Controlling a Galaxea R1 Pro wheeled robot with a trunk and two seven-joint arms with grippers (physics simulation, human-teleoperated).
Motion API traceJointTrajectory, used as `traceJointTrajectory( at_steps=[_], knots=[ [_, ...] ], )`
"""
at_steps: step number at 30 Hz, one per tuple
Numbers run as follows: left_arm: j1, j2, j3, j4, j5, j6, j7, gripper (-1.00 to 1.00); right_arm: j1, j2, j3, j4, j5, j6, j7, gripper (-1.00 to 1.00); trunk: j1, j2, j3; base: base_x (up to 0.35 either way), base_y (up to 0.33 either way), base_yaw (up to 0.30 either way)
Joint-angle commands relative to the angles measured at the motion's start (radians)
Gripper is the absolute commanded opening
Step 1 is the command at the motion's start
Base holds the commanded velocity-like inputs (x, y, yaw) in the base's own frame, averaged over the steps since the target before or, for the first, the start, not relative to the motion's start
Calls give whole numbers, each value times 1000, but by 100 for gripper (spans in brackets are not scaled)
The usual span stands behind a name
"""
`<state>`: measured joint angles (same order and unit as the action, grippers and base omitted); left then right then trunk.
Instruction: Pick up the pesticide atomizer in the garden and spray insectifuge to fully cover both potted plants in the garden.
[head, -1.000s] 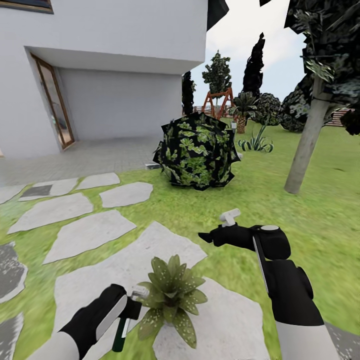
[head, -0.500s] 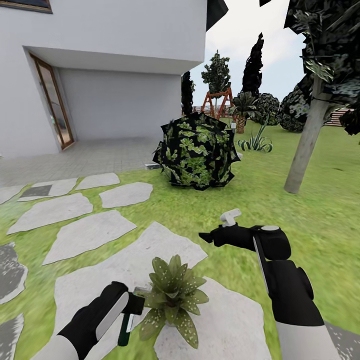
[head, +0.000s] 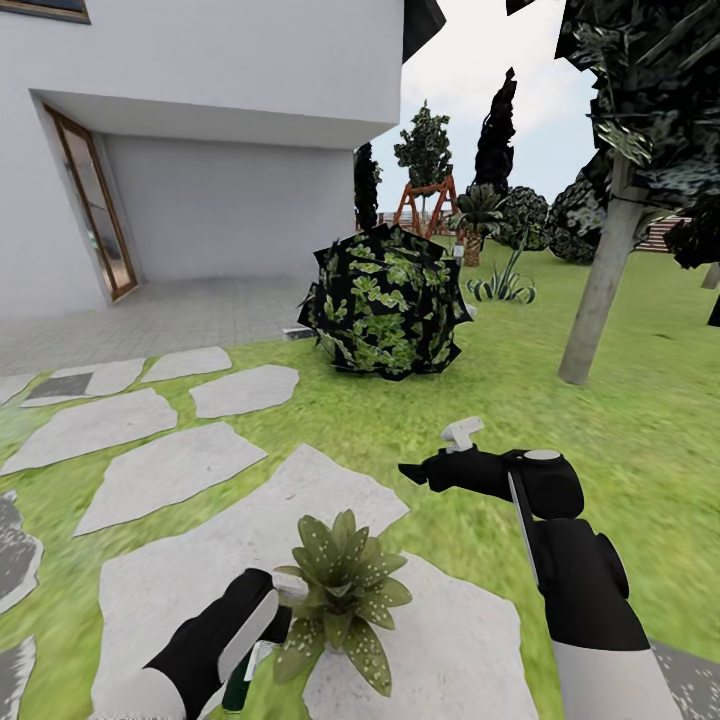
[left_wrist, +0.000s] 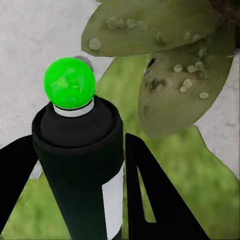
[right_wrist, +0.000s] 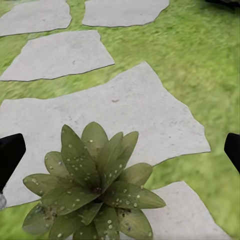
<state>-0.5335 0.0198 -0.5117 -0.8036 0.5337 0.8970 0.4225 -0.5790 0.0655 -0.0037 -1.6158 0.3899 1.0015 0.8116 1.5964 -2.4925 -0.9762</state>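
Low at the robot's left side, the left gripper (head: 262, 640) is clamped around the pesticide atomizer (head: 243, 675), which is held upright just beside the potted plant (head: 343, 592). In the left wrist view the bottle's black body (left_wrist: 82, 170) sits squeezed between the two dark fingers (left_wrist: 150, 195), the bright green ball on its top end pointing toward the camera, with speckled leaves (left_wrist: 180, 85) close behind it. The plant is a small rosette of pointed green leaves dotted white, standing where two pale stepping stones (head: 260, 540) nearly meet, with a strip of lawn (head: 500, 400) between them. The right arm reaches out over the grass ahead of the plant, and its gripper (head: 415, 473) is spread wide with nothing in it; in the right wrist view the two black fingertips (right_wrist: 10, 152) show at opposite edges, well apart, with the rosette (right_wrist: 95, 190) and the stones (right_wrist: 130, 110) below between them. A small white piece (head: 461, 434) sticks up from the top of that wrist. Farther off, a big dark round bush (head: 385, 302) sits on the grass near a paved terrace in front of a white house with a brown-framed door (head: 92, 205). To the right stands a tree trunk (head: 598, 290), and beyond it a striped spiky plant (head: 505, 285) and a red swing frame (head: 425, 205).
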Motion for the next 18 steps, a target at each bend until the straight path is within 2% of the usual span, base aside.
traceJointTrajectory(
  at_steps=[1,5,10,13,18],
  knots=[
    [-13,-11,-3,-4,11,5,38,-100,-1,1,0,-1,10,3,9,100,0,0,-1,0,0,-1],
    [-47,-46,-1,-4,13,14,65,-100,-1,1,0,-1,10,3,9,100,0,0,-1,0,0,0],
    [-54,-60,-2,9,15,15,70,-100,-2,1,0,-1,10,3,9,100,0,0,-1,0,0,-15],
    [-54,-84,-3,54,15,14,72,-100,-2,1,0,-1,10,3,9,100,0,0,-1,0,0,-205],
    [-54,-101,-3,83,15,12,70,-100,-1,1,0,-1,10,3,9,100,0,0,-1,0,0,-136]
  ],
)
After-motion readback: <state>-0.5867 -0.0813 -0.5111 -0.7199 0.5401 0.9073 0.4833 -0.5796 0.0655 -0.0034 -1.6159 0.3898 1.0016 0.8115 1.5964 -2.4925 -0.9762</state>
